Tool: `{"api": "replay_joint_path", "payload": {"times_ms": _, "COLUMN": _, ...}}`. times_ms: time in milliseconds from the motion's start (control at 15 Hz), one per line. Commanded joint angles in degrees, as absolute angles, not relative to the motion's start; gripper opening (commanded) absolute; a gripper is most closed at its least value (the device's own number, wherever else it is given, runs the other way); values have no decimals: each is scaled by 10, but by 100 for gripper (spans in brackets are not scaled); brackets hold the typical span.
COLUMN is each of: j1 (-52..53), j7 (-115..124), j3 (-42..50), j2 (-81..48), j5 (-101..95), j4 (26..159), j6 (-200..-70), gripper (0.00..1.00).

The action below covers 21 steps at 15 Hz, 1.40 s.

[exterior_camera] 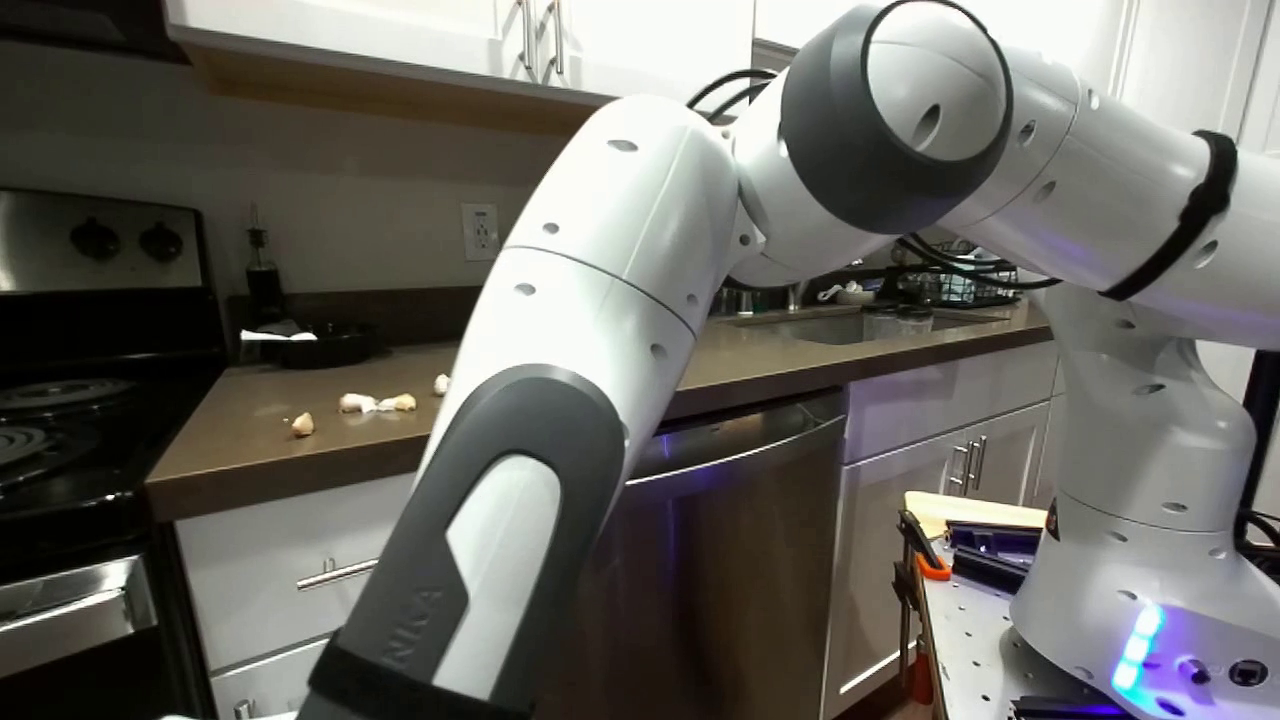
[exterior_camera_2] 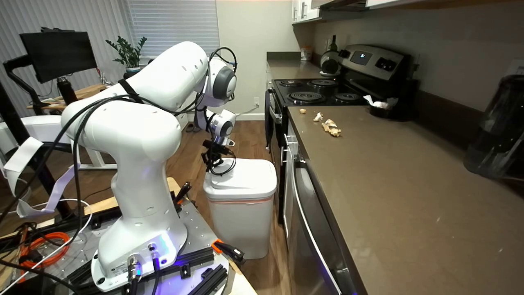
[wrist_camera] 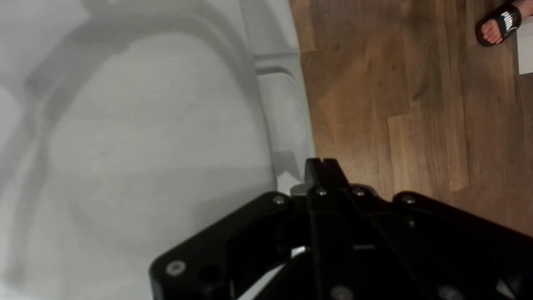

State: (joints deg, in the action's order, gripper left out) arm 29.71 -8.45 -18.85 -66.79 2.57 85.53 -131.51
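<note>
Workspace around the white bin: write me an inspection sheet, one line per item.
Surface: brown counter, with small pale pieces near the stove.
Work things: white bin on the wood floor; its lid looks down.
Clutter: dark dish at the counter's back, holding something white and crumpled.
Claw: shut, nothing seen in it; at the lid's edge in the wrist view, contact cannot be told.
Cables: black cables along the arm; orange coil beside it.
Surroundings: a sandalled foot at the wrist view's upper right; dishwasher under the counter.
</note>
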Motion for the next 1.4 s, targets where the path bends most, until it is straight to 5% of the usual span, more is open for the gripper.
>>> {"api": "replay_joint_path", "payload": {"times_ms": 0, "j1": 265, "j7": -93, "j3": -220, "j2": -630, "j5": 32, "j4": 885, "j6": -1275, "gripper": 5}}
{"api": "replay_joint_path", "payload": {"times_ms": 1333, "j1": 281, "j7": 21, "j3": -207, "j2": -362, "j5": 24, "j4": 1068, "j6": -1258, "gripper": 7}}
